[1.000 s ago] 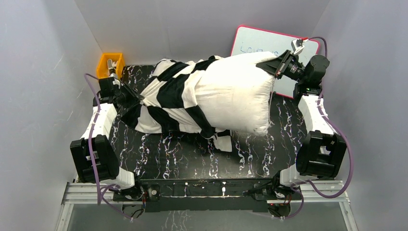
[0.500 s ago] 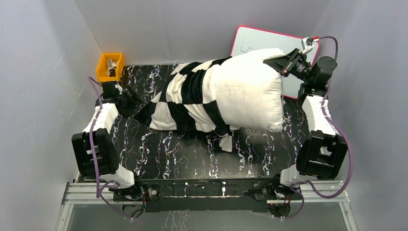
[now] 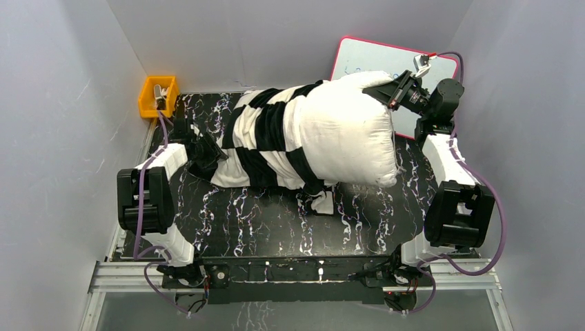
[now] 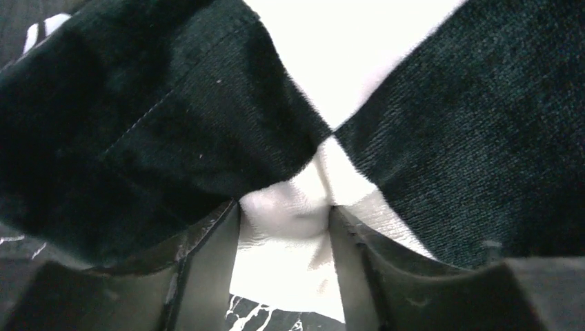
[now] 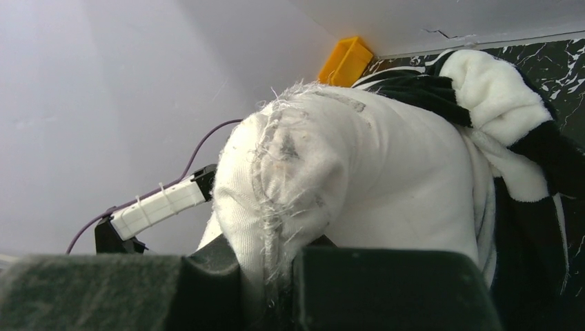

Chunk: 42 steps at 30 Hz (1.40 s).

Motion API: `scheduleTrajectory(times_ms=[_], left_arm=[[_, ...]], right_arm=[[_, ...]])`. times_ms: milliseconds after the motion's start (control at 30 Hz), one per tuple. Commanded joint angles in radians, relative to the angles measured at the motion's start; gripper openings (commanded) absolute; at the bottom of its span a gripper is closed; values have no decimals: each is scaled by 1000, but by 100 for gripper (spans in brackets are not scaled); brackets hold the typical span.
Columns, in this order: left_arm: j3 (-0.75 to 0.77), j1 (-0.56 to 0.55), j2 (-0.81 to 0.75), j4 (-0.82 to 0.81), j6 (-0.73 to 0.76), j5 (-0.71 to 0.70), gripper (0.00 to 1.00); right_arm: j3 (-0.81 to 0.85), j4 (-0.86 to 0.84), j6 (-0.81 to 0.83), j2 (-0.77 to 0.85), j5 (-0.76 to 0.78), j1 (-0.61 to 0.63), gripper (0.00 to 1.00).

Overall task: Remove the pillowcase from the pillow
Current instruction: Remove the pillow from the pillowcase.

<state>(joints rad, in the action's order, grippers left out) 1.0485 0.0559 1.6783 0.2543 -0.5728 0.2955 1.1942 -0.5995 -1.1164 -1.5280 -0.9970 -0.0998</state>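
Thin, floppy pillowcase (image 3: 256, 148) covers the left half of the pillow (image 3: 341, 134) on the counter (image 3: 262, 221). Right fingers (image 5: 386, 289) clamp the pillow's bare far corner. Left fingers (image 4: 207, 276) straddle a pillowcase fold left of the pillow; whether they pinch it is unclear. The cloth should slide off if held there.

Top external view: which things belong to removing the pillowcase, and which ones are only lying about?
Job: pillowcase, pillow, left gripper closing on the pillowcase, right gripper pinching a pillow corner.
Lying about: orange bin, whiteboard.
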Motion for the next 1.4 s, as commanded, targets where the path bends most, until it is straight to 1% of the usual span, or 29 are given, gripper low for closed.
scheduleTrajectory(times_ms=[0, 33, 67, 167, 233, 367, 500, 567, 667, 767, 900, 967, 1000, 1033, 1067, 1100, 1133, 1167, 1200, 1300, 1367], left_arm=[[-6, -16, 32, 12, -21, 40, 27], [-8, -16, 35, 16, -30, 35, 4], [-9, -16, 35, 20, -37, 29, 0], [7, -3, 11, 53, -41, -35, 0], [12, 42, -31, 75, -58, -117, 0], [-24, 235, -151, 66, -108, -191, 0], [-95, 435, -258, 57, -208, -212, 0], [-142, 498, -310, 42, -250, -228, 0], [-168, 512, -367, 63, -272, -296, 0], [-199, 512, -414, 74, -308, -353, 0], [-243, 496, -492, 44, -336, -332, 0], [-255, 444, -529, 9, -309, -304, 0], [-257, 410, -540, -20, -280, -257, 0], [-252, 369, -543, -47, -254, -213, 5], [-243, 330, -540, -93, -207, -132, 28], [-222, 292, -526, -122, -154, -77, 54], [-188, 254, -504, -115, -113, -59, 74], [-148, 232, -467, -100, -73, -28, 87], [-108, 227, -424, -83, -37, 5, 97], [42, 224, -258, -23, 32, 80, 98], [110, 207, -164, -36, 41, 144, 98]], right_arm=[[30, -86, 3, 15, -4, 27, 0], [30, -86, 4, 18, -3, 27, 0], [30, -86, 4, 17, -3, 26, 0], [33, -87, 7, 21, -12, 25, 0], [30, -88, 7, 31, -7, 20, 0], [0, -108, -29, 63, 52, -34, 0], [-46, -251, -173, 75, 85, -126, 0], [-73, -327, -246, 68, 96, -165, 0], [-95, -371, -290, 57, 106, -200, 0], [-103, -366, -279, 52, 104, -206, 0], [-86, -277, -213, 42, 81, -202, 0], [-66, -238, -178, 25, 58, -192, 0], [-49, -208, -154, 13, 40, -181, 0], [-29, -177, -126, -3, 22, -167, 0], [-8, -135, -96, -19, 7, -150, 0], [16, -85, -49, -35, -7, -132, 0], [43, -31, -10, -55, -21, -111, 0], [75, 25, 34, -70, -33, -82, 0], [94, 71, 71, -83, -38, -62, 0], [125, 160, 148, -103, -42, -20, 0], [133, 184, 175, -109, -46, -4, 0]])
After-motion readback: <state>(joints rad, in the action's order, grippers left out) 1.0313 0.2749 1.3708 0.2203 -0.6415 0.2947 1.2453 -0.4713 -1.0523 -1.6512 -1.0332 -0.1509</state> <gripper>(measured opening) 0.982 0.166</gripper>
